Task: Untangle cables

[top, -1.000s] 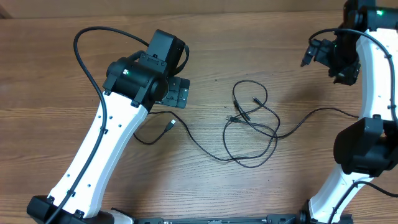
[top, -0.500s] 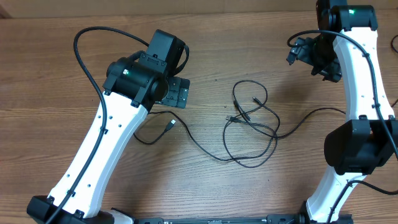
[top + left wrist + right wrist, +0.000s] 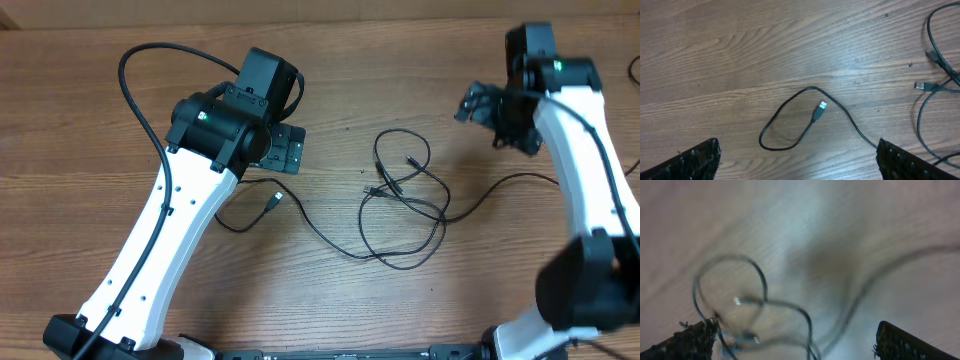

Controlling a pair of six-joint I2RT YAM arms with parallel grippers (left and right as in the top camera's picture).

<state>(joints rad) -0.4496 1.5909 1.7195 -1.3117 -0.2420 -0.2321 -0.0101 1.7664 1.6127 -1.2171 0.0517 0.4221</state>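
Hovering wide open and empty, left hand (image 3: 800, 167) sits over a loose USB plug (image 3: 820, 106). Cables (image 3: 412, 201) lie tangled mid-surface (image 3: 480, 300), probably light, limp, thin and slippery, so pinch beside a plug. Right hand (image 3: 800, 347), far right, is wide open and empty.

So the cables (image 3: 385, 188) all lie flat on the worktop (image 3: 70, 130), between the two arms. The main tangle sits centre-right. One strand trails left from it into a small loop (image 3: 775, 148) beside the left arm, with its plug (image 3: 819, 110) curled inside. Another strand runs off right. The left tool (image 3: 285, 148) hangs left of the tangle, behind that loop. The right tool (image 3: 490, 105) is far right, behind the tangle.
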